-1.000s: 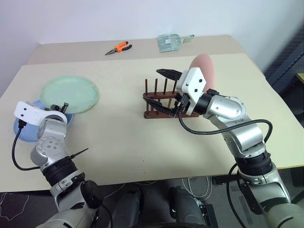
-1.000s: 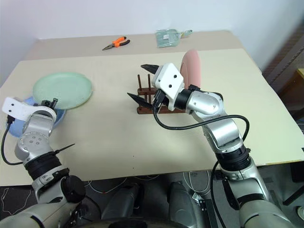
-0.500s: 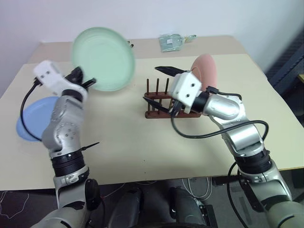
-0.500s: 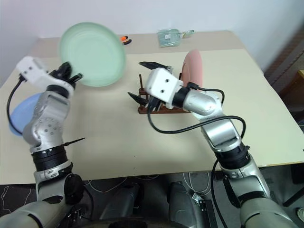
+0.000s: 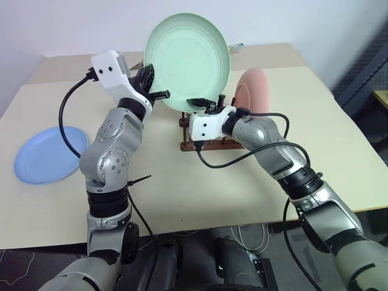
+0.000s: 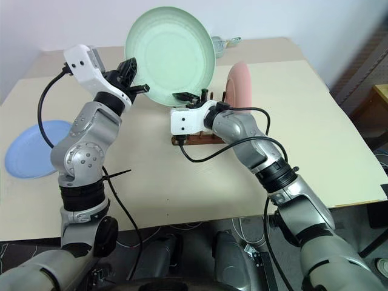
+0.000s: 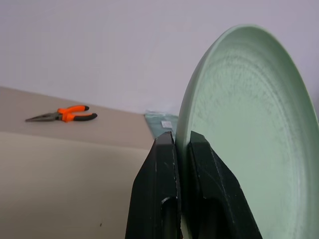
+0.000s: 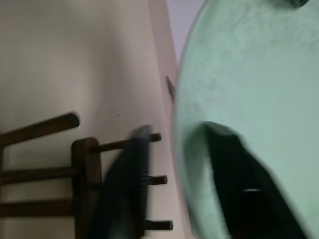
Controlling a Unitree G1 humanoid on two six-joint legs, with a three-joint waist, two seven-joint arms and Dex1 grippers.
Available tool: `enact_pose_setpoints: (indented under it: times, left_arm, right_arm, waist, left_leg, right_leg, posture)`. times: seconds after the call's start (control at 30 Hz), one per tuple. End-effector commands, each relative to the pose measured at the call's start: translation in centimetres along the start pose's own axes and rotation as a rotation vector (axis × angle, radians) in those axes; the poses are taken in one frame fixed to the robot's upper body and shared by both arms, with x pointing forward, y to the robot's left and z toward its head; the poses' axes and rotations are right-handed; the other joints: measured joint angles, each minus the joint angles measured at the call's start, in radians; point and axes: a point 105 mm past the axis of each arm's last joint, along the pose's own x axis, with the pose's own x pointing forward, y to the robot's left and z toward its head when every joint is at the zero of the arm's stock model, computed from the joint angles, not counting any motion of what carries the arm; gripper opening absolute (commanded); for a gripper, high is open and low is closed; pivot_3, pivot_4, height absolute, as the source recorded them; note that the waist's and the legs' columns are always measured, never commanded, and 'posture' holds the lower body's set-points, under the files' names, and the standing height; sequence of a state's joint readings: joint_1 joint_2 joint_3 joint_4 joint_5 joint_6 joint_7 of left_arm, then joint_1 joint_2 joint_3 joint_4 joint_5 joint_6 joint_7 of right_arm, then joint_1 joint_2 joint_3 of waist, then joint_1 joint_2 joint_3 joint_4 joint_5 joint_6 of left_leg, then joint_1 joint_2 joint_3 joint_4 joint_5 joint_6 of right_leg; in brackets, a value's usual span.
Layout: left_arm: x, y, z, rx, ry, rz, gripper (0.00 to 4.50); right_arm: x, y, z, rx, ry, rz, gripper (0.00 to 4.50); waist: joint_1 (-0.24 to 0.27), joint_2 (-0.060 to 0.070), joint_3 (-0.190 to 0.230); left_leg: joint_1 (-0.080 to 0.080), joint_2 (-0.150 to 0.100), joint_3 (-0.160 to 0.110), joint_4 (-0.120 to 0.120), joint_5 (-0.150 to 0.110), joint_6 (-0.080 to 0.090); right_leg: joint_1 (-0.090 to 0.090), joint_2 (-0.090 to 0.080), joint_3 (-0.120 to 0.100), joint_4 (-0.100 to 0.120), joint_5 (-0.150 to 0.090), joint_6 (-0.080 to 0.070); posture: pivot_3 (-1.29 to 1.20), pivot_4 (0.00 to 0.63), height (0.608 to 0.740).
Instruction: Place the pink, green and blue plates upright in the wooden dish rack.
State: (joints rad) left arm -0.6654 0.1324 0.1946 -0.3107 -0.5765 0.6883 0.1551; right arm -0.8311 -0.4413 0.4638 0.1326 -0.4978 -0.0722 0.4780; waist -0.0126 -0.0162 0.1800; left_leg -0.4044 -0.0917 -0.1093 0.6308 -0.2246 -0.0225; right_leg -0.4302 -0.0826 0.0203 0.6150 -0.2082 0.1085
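The green plate (image 5: 188, 57) is held up on edge in the air, just above and behind the wooden dish rack (image 5: 203, 144). My left gripper (image 5: 162, 94) is shut on its left rim, and the left wrist view shows both fingers (image 7: 164, 164) pinching that rim. My right gripper (image 5: 200, 103) is at the plate's lower rim, one finger in front (image 8: 234, 184) and one behind, closing on it. The pink plate (image 5: 257, 85) stands upright at the rack's right end. On the table at the far left, the blue plate (image 5: 45, 154) lies flat.
Orange-handled pliers (image 7: 62, 113) and a clear plastic bag (image 6: 225, 41) lie on the far table behind the rack. The rack's left pegs (image 8: 124, 144) stand free under the green plate. A black cable loops in the air in front of the rack.
My left arm has swung the green plate up and to the right, from the table's left to above the rack. My right gripper has rolled, reached forward and begun to close on its lower rim.
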Motion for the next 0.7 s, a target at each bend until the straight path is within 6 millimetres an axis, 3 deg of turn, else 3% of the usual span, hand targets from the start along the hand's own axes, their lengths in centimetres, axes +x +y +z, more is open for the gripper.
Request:
enact_pose_setpoints:
  times: [0.03,0.1,0.13,0.27,0.37,0.43,0.5,0.6,0.7]
  left_arm:
    - [-0.6,-0.9,1.1,-0.005,-0.042,-0.06,0.34]
    - [-0.6,-1.0,1.1,-0.025,-0.043,-0.062,1.03]
    - [-0.6,-0.9,1.2,-0.038,-0.05,-0.06,1.58]
    - [-0.5,0.1,4.3,-0.094,-0.193,-0.02,3.59]
    - [-0.7,2.6,7.2,-0.083,-0.327,0.095,3.59]
    - [-1.6,7.3,8.9,0.024,-0.39,0.249,3.59]
    - [-2.4,9.8,8.9,0.217,-0.36,0.305,3.59]
    - [-2.9,10.6,5.8,0.449,-0.225,0.25,3.59]
    - [-3.9,9.6,0.5,0.566,-0.054,0.086,3.59]
  right_arm:
    - [0.0,-1.6,0.6,-0.042,-0.01,-0.059,0.01]
    - [-0.1,-1.4,0.8,-0.06,-0.013,-0.06,0.0]
    - [-0.1,-1.3,0.8,-0.069,-0.013,-0.062,0.0]
    - [-0.4,-1.5,0.9,-0.089,-0.019,-0.075,0.0]
    - [-0.6,-1.8,0.9,-0.102,-0.032,-0.086,0.0]
    - [-1.7,-3.0,1.4,-0.018,-0.084,-0.134,0.0]
    - [-3.1,-4.3,2.1,0.136,-0.156,-0.203,0.0]
    - [-5.1,-5.5,3.0,0.41,-0.269,-0.258,0.0]
    - [-7.1,-5.5,3.8,0.758,-0.377,-0.242,0.0]
  waist:
    - [0.0,0.0,0.0]
    - [0.0,0.0,0.0]
    - [0.002,0.0,0.0]
    - [0.001,0.0,0.0]
    - [-0.003,-0.001,0.001]
    - [-0.003,-0.001,0.001]
    - [-0.008,-0.001,0.001]
    - [-0.003,-0.001,0.001]
    - [0.011,-0.001,0.001]
  left_leg:
    - [0.0,0.0,0.0,0.0,0.0,0.0]
    - [0.0,0.0,0.0,0.0,0.0,0.0]
    - [0.0,0.0,0.0,0.0,0.0,0.0]
    - [0.0,0.0,0.0,0.0,0.0,0.0]
    - [0.0,0.001,0.0,0.0,0.001,-0.001]
    - [0.001,0.001,0.0,-0.001,0.001,-0.002]
    - [0.001,0.002,0.001,-0.002,0.001,-0.002]
    - [0.002,0.002,0.001,-0.003,0.001,-0.002]
    - [0.002,0.001,-0.001,-0.002,-0.003,0.006]
  right_leg:
    - [0.0,0.0,0.0,0.0,0.0,0.0]
    - [0.0,0.0,0.0,0.0,0.0,0.0]
    - [0.0,0.0,0.0,0.0,0.0,0.0]
    - [0.0,0.0,0.0,0.0,0.0,0.0]
    - [-0.001,0.001,0.0,0.0,0.001,-0.001]
    - [-0.001,0.001,0.0,0.0,0.001,-0.002]
    - [-0.001,0.002,0.001,0.0,0.001,-0.002]
    - [0.0,0.002,0.001,0.0,0.001,-0.002]
    - [0.001,0.001,0.0,-0.001,0.001,-0.002]
  posture:
    - [0.0,0.15,0.739]
    - [0.0,0.15,0.739]
    - [0.0,0.15,0.739]
    - [0.0,0.15,0.739]
    - [0.0,0.15,0.739]
    - [0.0,0.15,0.739]
    - [0.0,0.15,0.739]
    - [0.0,0.15,0.739]
    - [0.0,0.15,0.739]
